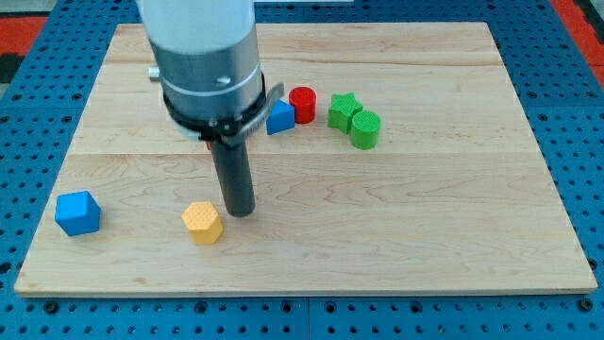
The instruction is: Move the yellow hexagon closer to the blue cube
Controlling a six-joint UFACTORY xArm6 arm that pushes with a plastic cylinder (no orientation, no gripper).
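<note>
The yellow hexagon lies on the wooden board at the view's lower left of centre. The blue cube sits near the board's left edge, well left of the hexagon. My tip rests on the board just right of the yellow hexagon, a small gap between them. The arm's grey body rises above it at the view's top.
A blue block, partly behind the arm, a red cylinder, a green star-shaped block and a green cylinder stand in a row above centre. A small red bit shows behind the rod.
</note>
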